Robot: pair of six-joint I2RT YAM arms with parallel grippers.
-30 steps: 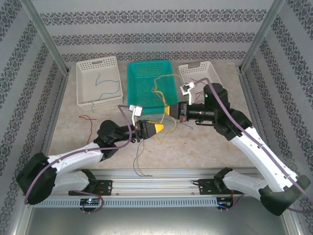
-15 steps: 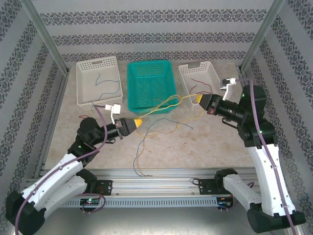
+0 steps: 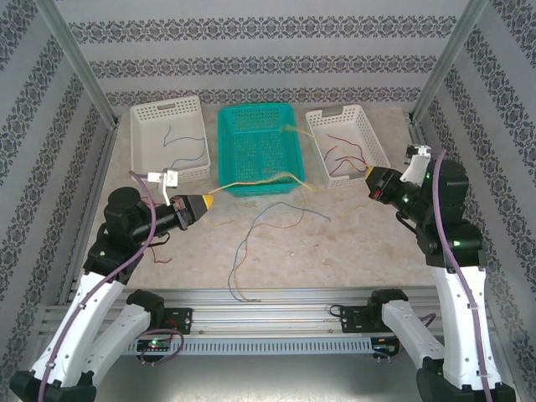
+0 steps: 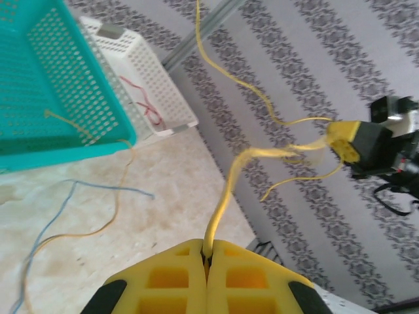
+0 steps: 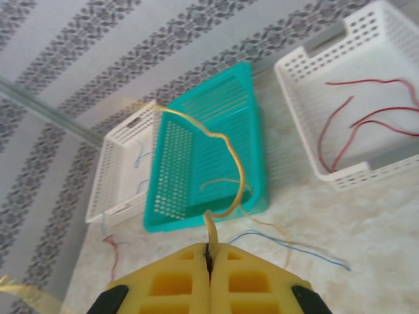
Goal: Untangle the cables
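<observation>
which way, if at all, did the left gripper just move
Yes: left gripper went left, from near the teal basket's middle to past its left corner.

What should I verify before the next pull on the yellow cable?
1. Grip of left gripper on yellow cable: ok, shut on it.
2. Grip of right gripper on another yellow cable: ok, shut on it.
3. Held cables apart from blue-grey cable: ok.
4. Bunched strands near right gripper free of knots: cannot tell.
5. Held cables clear of teal basket rim: cannot tell.
</observation>
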